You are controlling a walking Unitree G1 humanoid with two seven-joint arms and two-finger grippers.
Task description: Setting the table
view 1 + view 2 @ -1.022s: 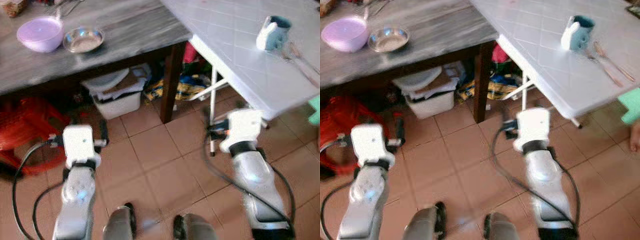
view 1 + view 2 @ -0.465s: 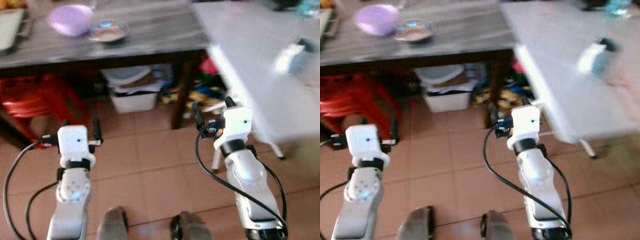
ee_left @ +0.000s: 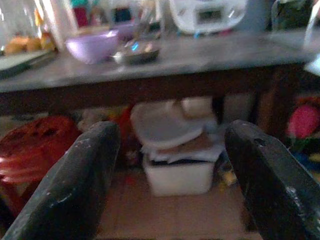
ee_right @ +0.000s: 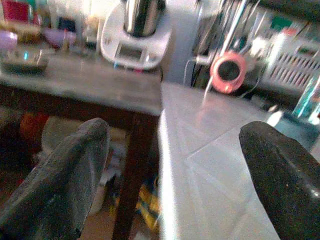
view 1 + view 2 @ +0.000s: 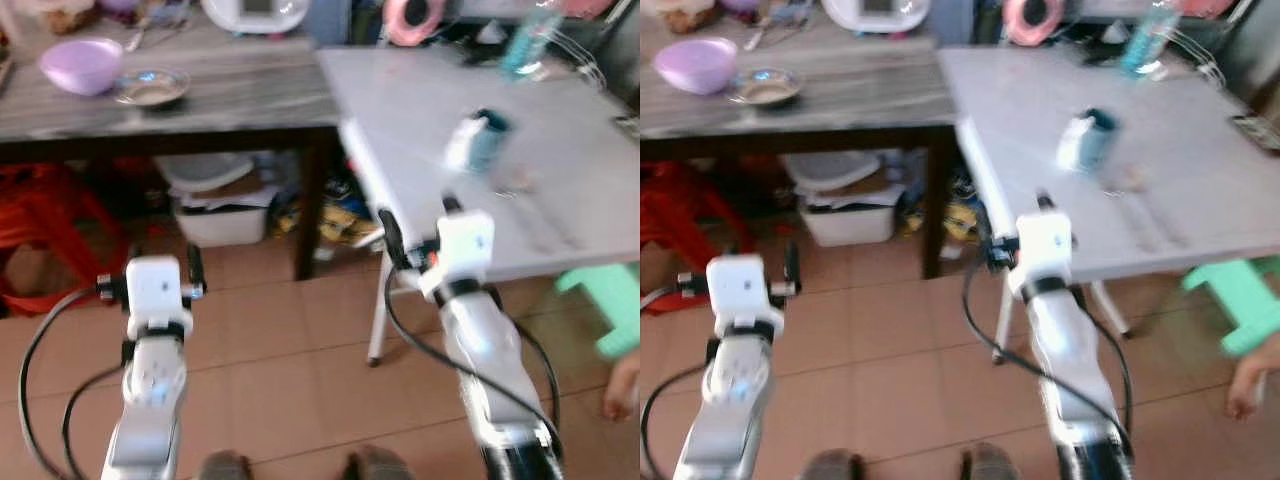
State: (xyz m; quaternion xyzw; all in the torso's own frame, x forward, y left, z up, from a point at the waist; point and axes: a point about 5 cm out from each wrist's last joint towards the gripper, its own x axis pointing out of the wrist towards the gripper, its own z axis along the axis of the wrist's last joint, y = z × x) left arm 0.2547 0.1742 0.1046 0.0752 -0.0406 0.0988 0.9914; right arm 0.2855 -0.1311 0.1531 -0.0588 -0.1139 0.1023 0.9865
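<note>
Task's things: a lilac round plastic bowl (image 5: 82, 66) and a small shallow steel dish (image 5: 151, 88) sit side by side, just apart, at the far left of the dark grey wooden tabletop (image 5: 230, 92).
Place to set: the white tiled folding tabletop (image 5: 420, 120) butts against the wooden one on the robot's right; it carries a teal mug with a white handle (image 5: 478, 142) and some blurred cutlery beside it.
Key relation: the bowl and dish lie ahead and to the left of the left tool (image 5: 152, 272), well apart from it but about level with it, since the tool is held at about tabletop height over the tiled floor.
Nearer arm: the left, by my judgement; the right tool (image 5: 415, 232) is just beside the white tabletop's near edge, well away from the bowl.
Left tool state: fingers (image 3: 82, 185) spread wide, holding nothing, aimed level over the white plastic tub (image 3: 175, 165) under the tabletop.
Right tool state: fingers (image 4: 65, 175) spread wide, empty, aimed along the seam between the two tabletops.
Arm pose: both forearms reach forward, wrists level.
Next move calls for: stepping closer and raising the left arm.
</note>
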